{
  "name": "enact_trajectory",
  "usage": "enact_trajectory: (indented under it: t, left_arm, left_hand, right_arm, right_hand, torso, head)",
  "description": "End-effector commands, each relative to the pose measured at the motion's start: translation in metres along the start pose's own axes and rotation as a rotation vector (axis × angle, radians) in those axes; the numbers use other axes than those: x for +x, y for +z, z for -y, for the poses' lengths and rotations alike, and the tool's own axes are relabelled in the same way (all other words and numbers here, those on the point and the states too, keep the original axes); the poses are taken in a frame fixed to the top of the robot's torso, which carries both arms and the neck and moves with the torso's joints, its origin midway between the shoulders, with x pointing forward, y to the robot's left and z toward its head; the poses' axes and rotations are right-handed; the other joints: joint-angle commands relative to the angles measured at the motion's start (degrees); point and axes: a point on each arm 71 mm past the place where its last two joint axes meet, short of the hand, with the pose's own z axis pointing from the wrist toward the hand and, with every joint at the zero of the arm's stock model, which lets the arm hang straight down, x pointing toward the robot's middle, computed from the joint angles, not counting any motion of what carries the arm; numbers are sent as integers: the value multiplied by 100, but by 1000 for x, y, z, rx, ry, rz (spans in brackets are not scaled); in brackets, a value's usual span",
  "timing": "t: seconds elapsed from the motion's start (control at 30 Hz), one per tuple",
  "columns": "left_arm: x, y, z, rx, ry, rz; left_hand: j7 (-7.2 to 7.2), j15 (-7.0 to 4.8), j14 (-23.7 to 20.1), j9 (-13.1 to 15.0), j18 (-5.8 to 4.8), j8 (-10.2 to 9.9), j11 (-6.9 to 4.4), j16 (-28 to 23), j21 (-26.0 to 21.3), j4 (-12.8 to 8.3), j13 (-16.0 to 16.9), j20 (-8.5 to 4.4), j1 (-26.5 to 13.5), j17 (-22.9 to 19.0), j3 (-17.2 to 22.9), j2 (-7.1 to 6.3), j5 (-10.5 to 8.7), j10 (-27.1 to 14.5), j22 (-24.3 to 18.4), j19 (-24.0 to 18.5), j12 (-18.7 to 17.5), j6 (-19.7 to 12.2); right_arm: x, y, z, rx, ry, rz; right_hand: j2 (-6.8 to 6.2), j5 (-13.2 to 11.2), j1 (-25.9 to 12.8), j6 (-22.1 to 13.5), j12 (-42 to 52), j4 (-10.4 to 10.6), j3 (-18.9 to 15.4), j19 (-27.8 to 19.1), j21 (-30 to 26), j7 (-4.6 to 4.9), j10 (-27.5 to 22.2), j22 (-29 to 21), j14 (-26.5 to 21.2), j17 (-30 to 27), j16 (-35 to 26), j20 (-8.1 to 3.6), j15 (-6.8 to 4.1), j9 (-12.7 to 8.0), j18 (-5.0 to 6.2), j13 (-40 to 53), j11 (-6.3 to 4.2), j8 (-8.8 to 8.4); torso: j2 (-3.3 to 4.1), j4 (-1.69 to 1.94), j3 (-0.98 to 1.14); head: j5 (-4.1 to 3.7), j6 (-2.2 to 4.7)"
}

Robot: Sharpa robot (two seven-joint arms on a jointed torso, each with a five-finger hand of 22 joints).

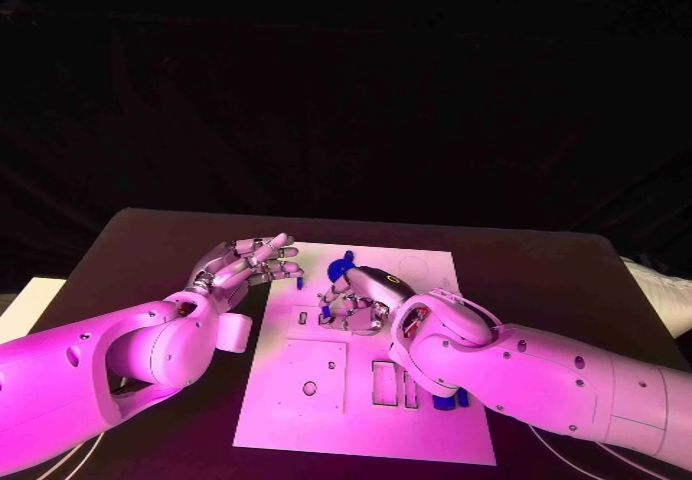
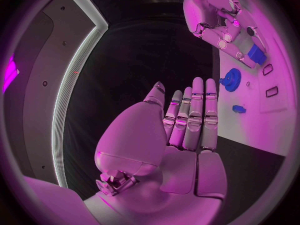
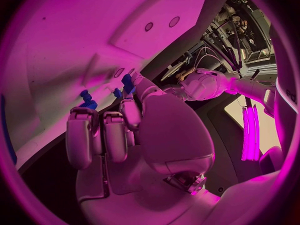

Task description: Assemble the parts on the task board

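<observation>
The right hand (image 1: 358, 300) sits curled over the task board (image 1: 325, 400), though I cannot tell if it grips anything. A blue part (image 1: 340, 268) lies at its 12 o'clock. The left hand (image 1: 248, 262), fingers straight and holding nothing, hovers at the board's 10 o'clock.

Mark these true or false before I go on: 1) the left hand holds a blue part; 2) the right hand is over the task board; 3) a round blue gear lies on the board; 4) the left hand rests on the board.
1) False: the left hand is empty, fingers straight.
2) True: the right hand is over the task board.
3) True: the round blue gear lies there.
4) False: it is beside the board's edge, over the black table.
</observation>
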Motion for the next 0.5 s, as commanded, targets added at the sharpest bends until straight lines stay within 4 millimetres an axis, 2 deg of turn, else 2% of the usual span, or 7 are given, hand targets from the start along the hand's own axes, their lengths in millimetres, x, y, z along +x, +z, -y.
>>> enact_trajectory:
  t: [0.03,0.5]
  left_arm:
    - [2,0,2,17,-9,-13]
    - [4,0,1,15,-12,-20]
  left_hand:
    - [4,9,23,-7,69,-21,-11,-26,-37,-29,-6,14,55,8,0,15,33,41,-5,39,-21,35]
    - [5,11,17,-7,68,-27,-10,-36,-42,-36,-7,15,58,14,4,15,32,42,-9,36,-27,36]
  right_arm:
    - [5,1,2,31,-67,-34]
    - [10,2,9,54,-135,-76]
  right_hand:
    - [75,-9,29,92,-12,-4,45,-10,-26,-71,36,-9,488,960,18,-11,-22,90,-77,-155,-76,35]
    - [53,-16,-2,84,-17,-5,43,-12,-31,-66,34,-15,486,954,14,-9,-18,90,-76,-156,-71,30]
  torso:
    - [6,-7,9]
    - [3,-18,15]
  head:
    - [16,-27]
    - [19,-95]
